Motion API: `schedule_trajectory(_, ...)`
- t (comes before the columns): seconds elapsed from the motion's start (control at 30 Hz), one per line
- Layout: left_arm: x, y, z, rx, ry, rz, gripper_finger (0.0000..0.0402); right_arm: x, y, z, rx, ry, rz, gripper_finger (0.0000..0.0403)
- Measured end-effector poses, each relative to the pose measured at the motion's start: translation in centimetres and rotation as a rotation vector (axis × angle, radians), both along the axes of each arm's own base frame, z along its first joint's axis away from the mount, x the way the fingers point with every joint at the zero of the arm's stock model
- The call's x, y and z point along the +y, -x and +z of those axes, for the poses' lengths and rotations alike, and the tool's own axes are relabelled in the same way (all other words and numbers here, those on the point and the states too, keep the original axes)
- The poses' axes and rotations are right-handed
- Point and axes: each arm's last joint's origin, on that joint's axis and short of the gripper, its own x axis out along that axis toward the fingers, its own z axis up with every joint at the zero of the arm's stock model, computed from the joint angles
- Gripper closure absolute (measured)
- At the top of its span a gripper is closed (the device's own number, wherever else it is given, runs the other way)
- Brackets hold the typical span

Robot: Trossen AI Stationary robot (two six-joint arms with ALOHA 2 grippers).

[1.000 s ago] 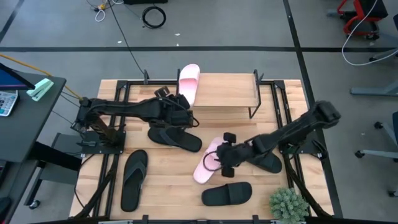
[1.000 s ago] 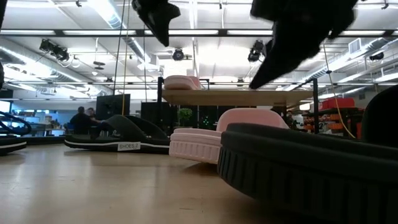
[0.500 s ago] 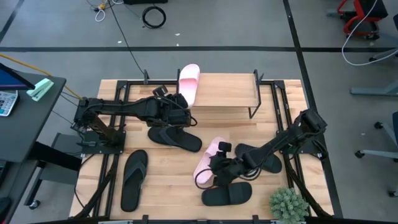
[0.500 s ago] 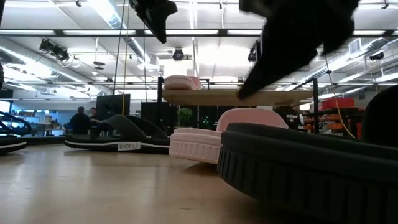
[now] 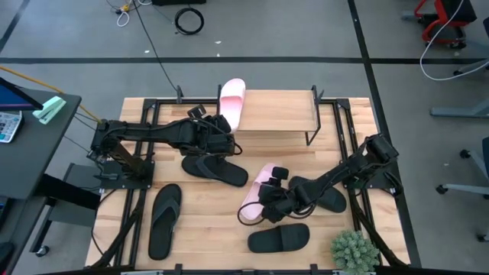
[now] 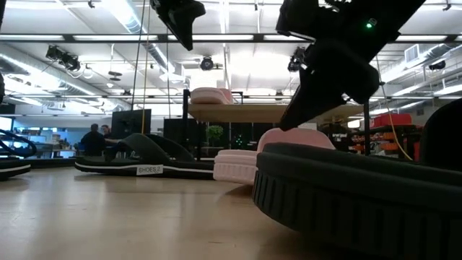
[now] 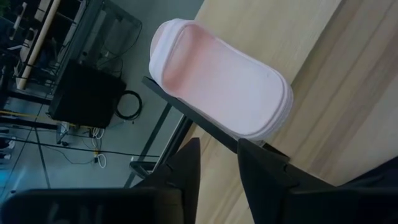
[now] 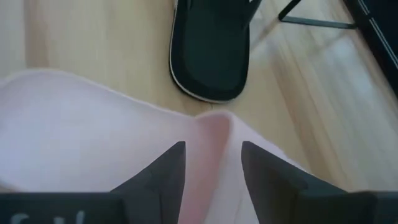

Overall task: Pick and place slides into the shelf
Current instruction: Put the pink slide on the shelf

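One pink-and-white slide (image 5: 231, 99) lies on the shelf's (image 5: 279, 114) top board at its left end, overhanging the far edge. My left gripper (image 7: 217, 155) hovers just left of it, narrowly open and empty. The second pink slide (image 5: 262, 177) lies on the table in front of the shelf. My right gripper (image 5: 266, 200) is down on it and part open at its strap. A black thong flip-flop (image 5: 218, 169) lies under the left arm, and another (image 5: 164, 220) lies near the left front. One black wide-strap slide (image 5: 279, 238) lies at the front, another (image 5: 330, 201) under the right arm. My right gripper is open at the table's pink slide's strap edge (image 8: 211, 121), which runs between the two fingers (image 8: 165, 171). The fingers slant down at it from the table's right. The slide's sole (image 6: 234, 173) rests on the table.
A potted plant (image 5: 353, 252) stands at the table's front right corner. The black metal frame rails (image 5: 141, 153) run along both sides of the table. Bare wood shows between the left flip-flop and the pink slide. People (image 6: 94, 137) sit in the room far behind.
My right gripper has moved toward the table's near left and down onto the pink slide. The slide has slid a little along the table under it, sole still down.
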Motion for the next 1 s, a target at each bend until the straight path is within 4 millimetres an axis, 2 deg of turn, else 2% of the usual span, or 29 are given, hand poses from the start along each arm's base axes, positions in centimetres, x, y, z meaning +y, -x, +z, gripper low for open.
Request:
schedule_trajectory(0.17, 0.0, 0.0, 0.0, 0.011, -0.003, -0.005, 0.0289, -0.9, 0.1, -0.8, 0.069, 0.018, -0.024, 0.0239)
schedule_trajectory(0.43, 0.0, 0.0, 0.0, 0.032, -0.009, -0.018, 0.0285, -2.5, 0.2, -1.1, 0.130, 0.073, -0.071, 0.0253)
schedule_trajectory(0.6, 0.0, 0.0, 0.0, 0.031, -0.008, -0.019, 0.0291, -3.8, 0.1, -1.2, 0.160, 0.071, -0.111, 0.0298)
schedule_trajectory(0.77, 0.0, 0.8, 0.7, 0.023, -0.008, -0.020, 0.0289, -4.5, -0.1, -1.2, 0.162, 0.058, -0.132, 0.0385)
schedule_trajectory(0.9, 0.1, 2.3, 2.1, -0.012, -0.006, -0.019, 0.0288, -4.1, -0.1, -0.9, 0.154, 0.049, -0.118, 0.0385)
schedule_trajectory(1.0, 0.1, 3.9, 3.6, -0.064, -0.004, -0.023, 0.0292, -2.9, -0.1, 0.6, 0.110, 0.021, -0.081, 0.0393)
